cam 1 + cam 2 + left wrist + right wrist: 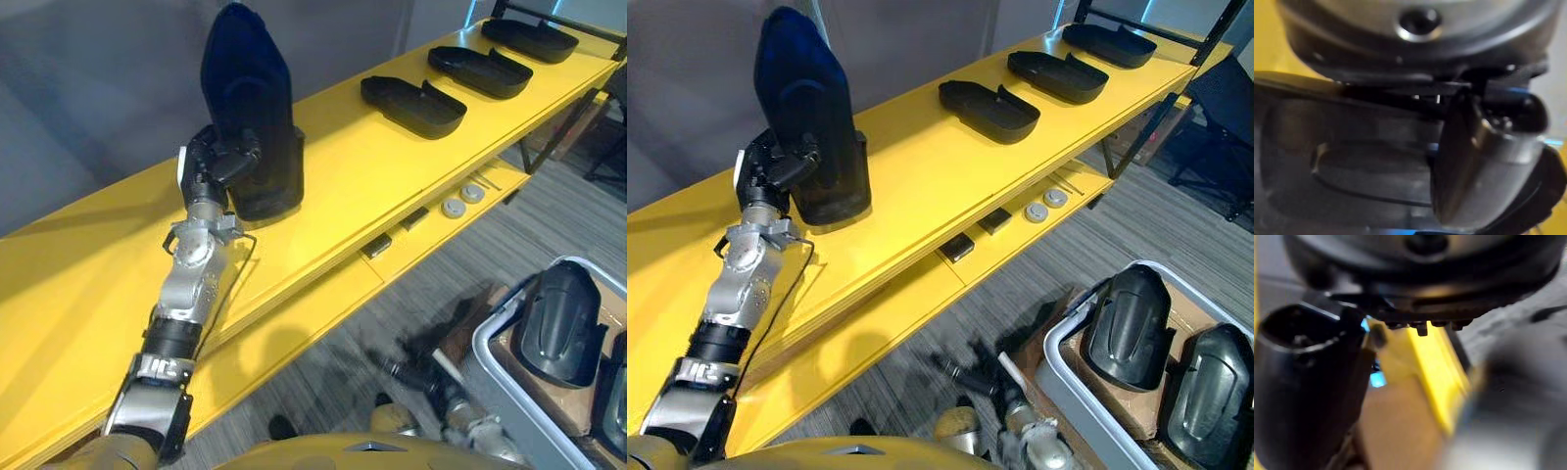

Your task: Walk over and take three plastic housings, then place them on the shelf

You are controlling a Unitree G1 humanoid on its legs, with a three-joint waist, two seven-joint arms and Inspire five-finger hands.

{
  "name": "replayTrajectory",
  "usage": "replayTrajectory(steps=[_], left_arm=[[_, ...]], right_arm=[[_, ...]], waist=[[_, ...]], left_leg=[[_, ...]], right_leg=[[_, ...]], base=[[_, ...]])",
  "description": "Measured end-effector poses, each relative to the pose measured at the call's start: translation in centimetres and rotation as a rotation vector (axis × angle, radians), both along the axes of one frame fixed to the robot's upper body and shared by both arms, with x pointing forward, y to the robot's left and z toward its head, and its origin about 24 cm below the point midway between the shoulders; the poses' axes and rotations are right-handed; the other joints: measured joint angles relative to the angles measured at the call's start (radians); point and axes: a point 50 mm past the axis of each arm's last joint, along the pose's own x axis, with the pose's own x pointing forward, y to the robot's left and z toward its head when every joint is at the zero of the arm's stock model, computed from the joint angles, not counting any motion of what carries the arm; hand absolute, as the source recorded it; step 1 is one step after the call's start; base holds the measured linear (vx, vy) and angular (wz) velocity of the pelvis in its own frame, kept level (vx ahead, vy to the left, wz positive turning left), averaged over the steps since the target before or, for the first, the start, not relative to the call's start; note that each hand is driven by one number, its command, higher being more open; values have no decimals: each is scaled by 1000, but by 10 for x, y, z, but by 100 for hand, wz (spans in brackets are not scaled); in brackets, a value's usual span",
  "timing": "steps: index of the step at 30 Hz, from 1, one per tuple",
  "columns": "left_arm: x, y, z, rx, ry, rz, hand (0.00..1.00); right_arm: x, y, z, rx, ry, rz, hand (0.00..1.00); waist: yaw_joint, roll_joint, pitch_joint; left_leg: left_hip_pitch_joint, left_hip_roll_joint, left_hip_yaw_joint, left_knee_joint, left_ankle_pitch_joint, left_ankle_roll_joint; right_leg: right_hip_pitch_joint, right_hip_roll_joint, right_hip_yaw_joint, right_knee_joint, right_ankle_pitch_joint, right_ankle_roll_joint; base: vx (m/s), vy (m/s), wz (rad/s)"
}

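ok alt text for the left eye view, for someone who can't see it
The robot's left hand grips a dark plastic housing standing upright on a yellow shelf. Three more housings lie flat farther along it; a grey bin at lower right holds others.

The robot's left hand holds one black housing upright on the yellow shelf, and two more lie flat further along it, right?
Not quite: the left eye view shows three lying flat, the near housing, middle housing and far housing. The left hand does hold the upright housing on the yellow shelf.
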Motion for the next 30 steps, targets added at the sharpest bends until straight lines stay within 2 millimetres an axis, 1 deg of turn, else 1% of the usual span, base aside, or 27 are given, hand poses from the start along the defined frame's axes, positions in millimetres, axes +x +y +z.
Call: replayTrajectory(steps=[2, 4, 6, 7, 9, 12, 14, 16, 18, 19, 23, 24, 26, 28, 30], left_arm=[[7, 8, -1, -17, 38, 21, 0], [12, 12, 0, -59, 55, 29, 0], [20, 10, 9, -129, 42, 12, 0], [21, 10, 10, -136, 41, 10, 0], [27, 9, 15, -223, 36, -13, 0], [30, 7, 15, -313, 39, -49, 0], [31, 5, 15, -349, 37, -71, 0], [31, 2, 13, -393, 38, -96, 0], [32, -4, 6, -433, 71, -128, 0], [32, -6, 4, -437, 81, -134, 100], [32, -16, -5, -413, 129, -198, 100], [31, -18, -8, -372, 134, -201, 100], [31, -20, -9, -335, 140, -197, 100], [31, -23, -11, -279, 150, -177, 100], [30, -24, -13, -232, 158, -151, 100]], right_arm=[[-5, -2, -5, -7, 32, -21, 100], [-12, -1, -10, -4, 67, -44, 100], [-19, 7, -18, 21, 102, -114, 100], [-20, 7, -18, 22, 104, -122, 100], [-18, 11, -19, 26, 94, -179, 100], [-17, 18, -21, 48, 91, -246, 100], [-15, 18, -21, 39, 81, -257, 100], [-13, 17, -20, 27, 66, -266, 100], [-13, 15, -19, 19, 55, -276, 100], [-12, 15, -19, 17, 52, -276, 100], [-12, 14, -18, 9, 40, -284, 100], [-12, 14, -18, 6, 37, -284, 100], [-11, 13, -18, 6, 34, -287, 100], [-11, 11, -17, 10, 30, -301, 100], [-11, 11, -17, 4, 30, -305, 100]], waist=[[-14, -12, 2], [-24, -35, 6], [-31, -64, 19], [-32, -65, 19], [-49, -77, 36], [-63, -90, 58], [-72, -87, 74], [-72, -78, 89], [-71, -65, 100], [-71, -62, 102], [-72, -54, 110], [-69, -51, 111], [-67, -46, 112], [-65, -33, 119], [-65, -29, 120]], left_leg=[[-9, -2, 0, 1, 2, 2], [-10, -1, -1, 1, 3, 2], [-21, -3, -3, 1, 4, 5], [-25, -4, -3, 1, 4, 5], [-42, -9, -2, 2, 8, 11], [-43, -6, 3, 13, 5, 11], [-42, -6, 7, 13, 4, 10], [-42, -4, 16, 15, 0, 8], [-43, -3, 28, 17, -4, 7], [-42, -3, 28, 18, -5, 6], [-39, 5, 26, 41, -20, 2], [-39, 11, 25, 51, -26, -2], [-39, 14, 22, 53, -26, -3], [-38, 17, 17, 58, -27, -5], [-38, 22, 12, 66, -30, -7]], right_leg=[[-10, -1, 2, 3, 2, -1], [-13, -1, 2, 5, 2, -1], [-28, -2, 3, 6, 2, -2], [-33, -2, 3, 7, 2, -2], [-51, -6, 11, 15, 4, -1], [-51, -5, 16, 15, 6, -3], [-52, -5, 22, 15, 6, -4], [-56, -3, 33, 15, 5, -6], [-62, -2, 41, 16, 5, -5], [-61, -2, 41, 16, 5, -5], [-46, 2, 33, 15, -3, -19], [-42, 4, 32, 15, -6, -23], [-40, 7, 28, 15, -7, -25], [-34, 8, 22, 14, -8, -27], [-28, 10, 14, 14, -10, -28]], base=[[0, 0, 0], [0, 0, 0], [-21, 11, 1], [-47, 28, 1], [0, 0, 0], [4, 16, -5], [3, 9, -7], [0, 13, -15], [15, 8, -13], [24, 4, -3], [9, 0, 0], [0, 0, 0], [0, 0, 0], [2, -12, 6], [-4, -8, 5]])
